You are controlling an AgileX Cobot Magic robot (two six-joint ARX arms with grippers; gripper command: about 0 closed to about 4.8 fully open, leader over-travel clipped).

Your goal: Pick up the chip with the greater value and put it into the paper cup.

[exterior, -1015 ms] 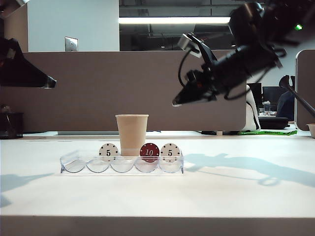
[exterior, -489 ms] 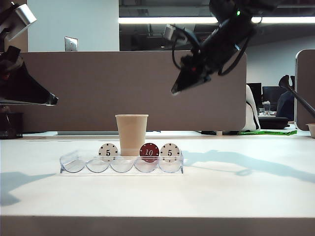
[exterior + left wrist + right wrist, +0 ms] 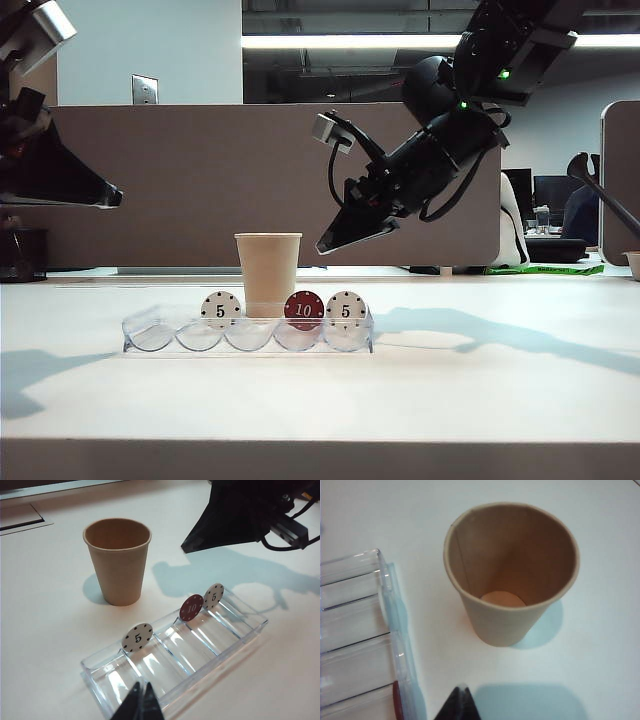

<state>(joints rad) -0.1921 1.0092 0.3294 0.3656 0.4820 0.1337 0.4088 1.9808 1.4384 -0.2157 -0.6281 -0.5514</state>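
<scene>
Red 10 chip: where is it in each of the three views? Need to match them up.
Exterior view: the red 10 chip stands on edge in the clear tray, just right of the paper cup.
Left wrist view: chip mid-frame, in the tray.
Right wrist view: only a red sliver at the tray's edge.
Shared landmark: the paper cup.

Exterior camera sits low at the bench (image 3: 320, 400) edge, facing level across it. Left wrist camera looks obliquely down from moderate range at the paper cup (image 3: 118, 560) and tray (image 3: 200, 650). Right wrist camera looks steeply down, close in (cup interior visible). All three share cup and tray.
</scene>
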